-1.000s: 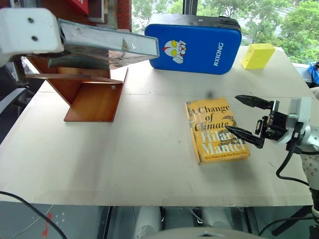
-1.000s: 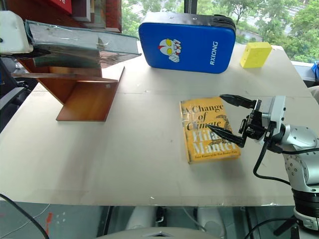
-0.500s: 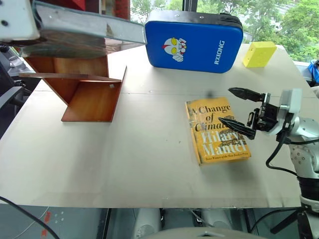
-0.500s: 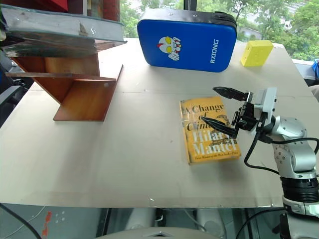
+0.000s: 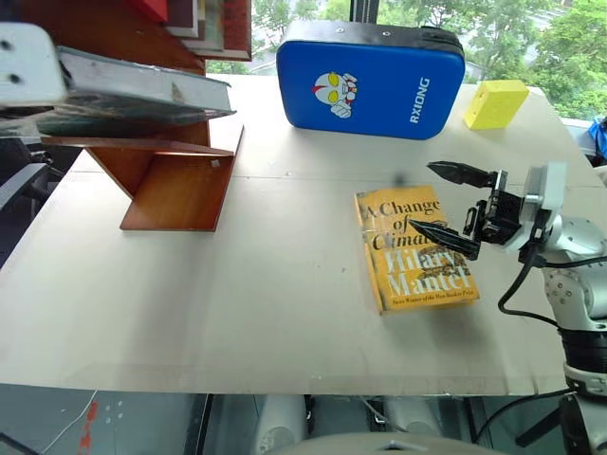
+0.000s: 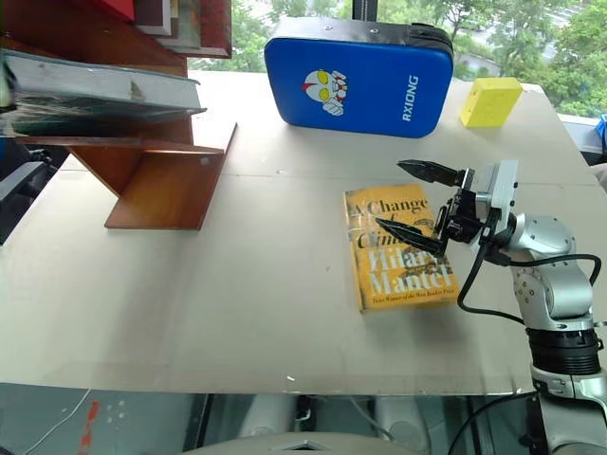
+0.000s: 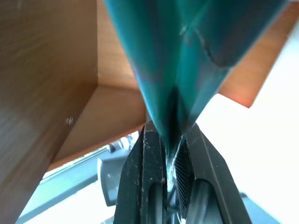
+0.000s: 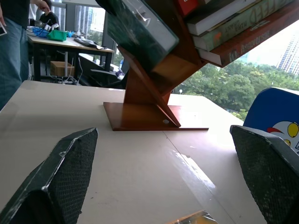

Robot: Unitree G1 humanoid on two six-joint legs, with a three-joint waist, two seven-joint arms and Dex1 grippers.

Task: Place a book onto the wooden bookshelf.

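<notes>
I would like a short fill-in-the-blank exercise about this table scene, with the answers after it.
1. The left hand is shut on the ____ book.
2. The right hand hangs open over the ____ book.
3. The wooden bookshelf stands on the table's ____ side.
4. The pad is ____.

Answers: teal-green; yellow; left; blue

Book (image 5: 133, 95) cut off at left edge; wooden bookshelf (image 5: 180, 190) top cropped.

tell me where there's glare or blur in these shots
Left eye view: glare streaks on the book's glossy wrap. Left wrist view: the book is an out-of-focus teal mass, and the background beyond the wooden bookshelf is washed out white. Right wrist view: the fingers are soft.
</notes>
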